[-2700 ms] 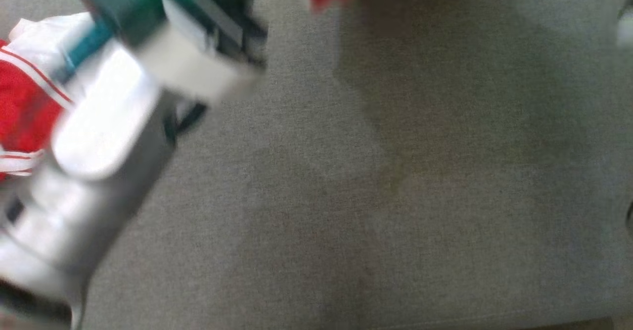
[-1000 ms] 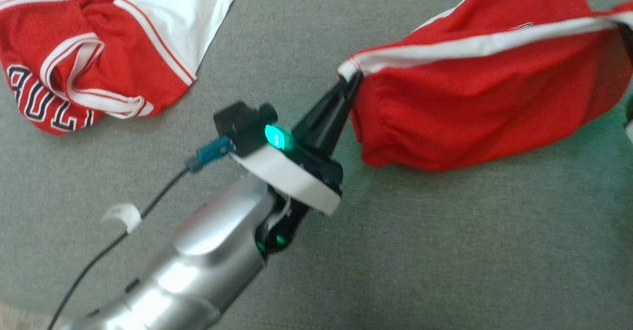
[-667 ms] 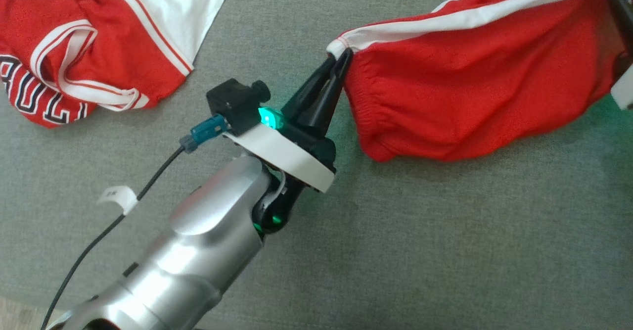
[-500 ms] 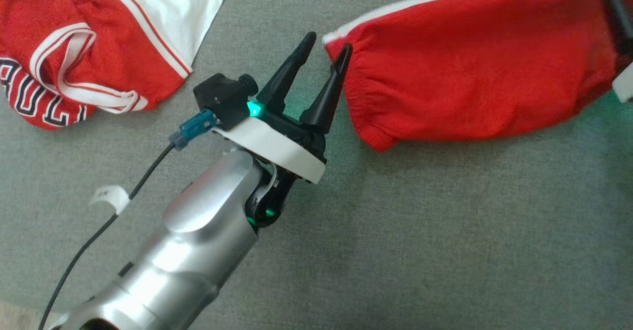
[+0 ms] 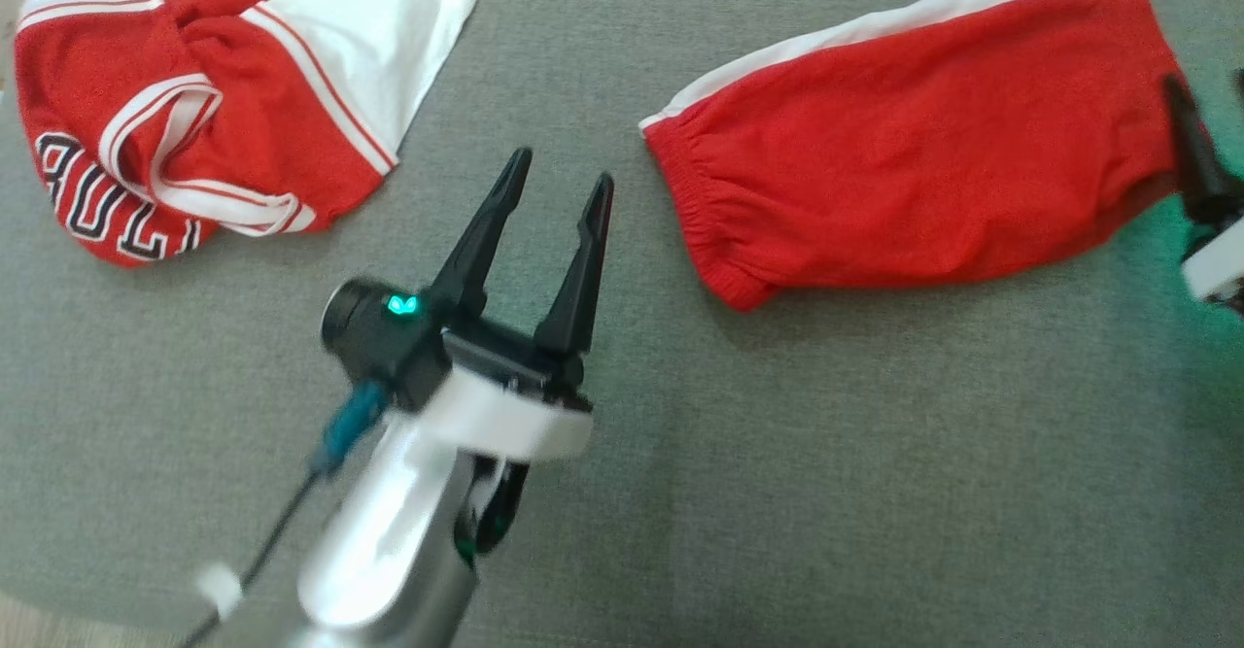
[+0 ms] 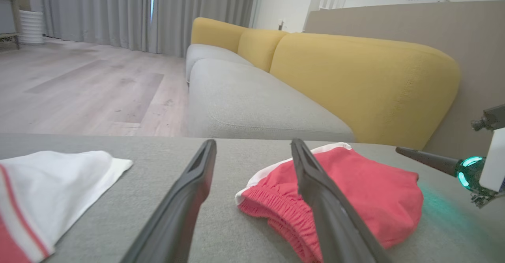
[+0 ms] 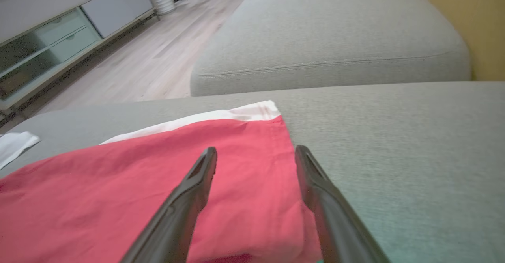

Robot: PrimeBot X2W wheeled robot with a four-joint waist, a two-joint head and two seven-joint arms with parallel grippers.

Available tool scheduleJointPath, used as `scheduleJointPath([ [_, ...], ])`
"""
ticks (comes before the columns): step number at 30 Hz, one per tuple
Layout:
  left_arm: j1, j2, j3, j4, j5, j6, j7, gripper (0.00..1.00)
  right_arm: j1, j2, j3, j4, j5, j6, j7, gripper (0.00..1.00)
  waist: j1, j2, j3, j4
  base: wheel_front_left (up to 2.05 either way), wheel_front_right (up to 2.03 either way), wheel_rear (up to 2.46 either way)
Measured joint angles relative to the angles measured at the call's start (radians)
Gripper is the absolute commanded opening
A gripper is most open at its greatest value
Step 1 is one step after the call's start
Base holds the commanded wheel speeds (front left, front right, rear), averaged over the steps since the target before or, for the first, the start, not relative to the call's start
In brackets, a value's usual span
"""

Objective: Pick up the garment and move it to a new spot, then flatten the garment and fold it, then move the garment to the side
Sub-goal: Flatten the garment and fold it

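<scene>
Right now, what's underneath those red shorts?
The red shorts lie flat on the grey cushion, which shows all around them. Anything between cloth and cushion is covered.

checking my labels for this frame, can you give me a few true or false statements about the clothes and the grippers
1. The left gripper is open and holds nothing. True.
2. The red shorts hang in the air between the two grippers. False: they lie spread on the grey cushion.
3. The red and white jersey lies to the left of the shorts, apart from them. True.
4. The right gripper is shut on the hem of the shorts. False: its jaws stand open at the end of the shorts, gripping nothing.
5. The jersey is folded into a neat rectangle. False: it lies crumpled.
</scene>
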Motion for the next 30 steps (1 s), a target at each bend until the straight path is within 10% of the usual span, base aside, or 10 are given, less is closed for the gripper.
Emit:
scheduleJointPath([
  [16,0.217,-0.010,-0.061,-0.266,0.138,0.158,0.000,1.00,-0.107,0.068,-0.207,0.366,-0.178,0.000,0.077,1.00,0.0001,0.0000,0.001,0.124,0.00,0.00,0.00],
  [17,0.222,-0.009,-0.064,-0.267,0.139,0.166,0.000,1.00,-0.114,0.071,-0.214,0.377,-0.179,0.000,0.086,0.82,0.0001,0.0000,0.000,0.130,0.00,0.00,0.00],
  [19,0.228,-0.008,-0.066,-0.267,0.142,0.179,0.000,1.00,-0.129,0.083,-0.219,0.387,-0.175,0.000,0.107,0.09,0.0002,0.0000,-0.006,0.136,0.00,0.00,0.00],
  [20,0.227,-0.008,-0.066,-0.267,0.142,0.180,0.000,1.00,-0.130,0.095,-0.219,0.387,-0.169,0.000,0.112,0.00,0.0002,0.0000,-0.009,0.136,0.00,0.00,0.00],
  [30,0.228,-0.008,-0.022,-0.250,0.182,0.178,0.000,1.00,-0.103,0.160,-0.216,0.388,-0.150,0.000,0.089,0.00,0.0002,0.0000,-0.051,0.057,0.00,0.00,0.00],
])
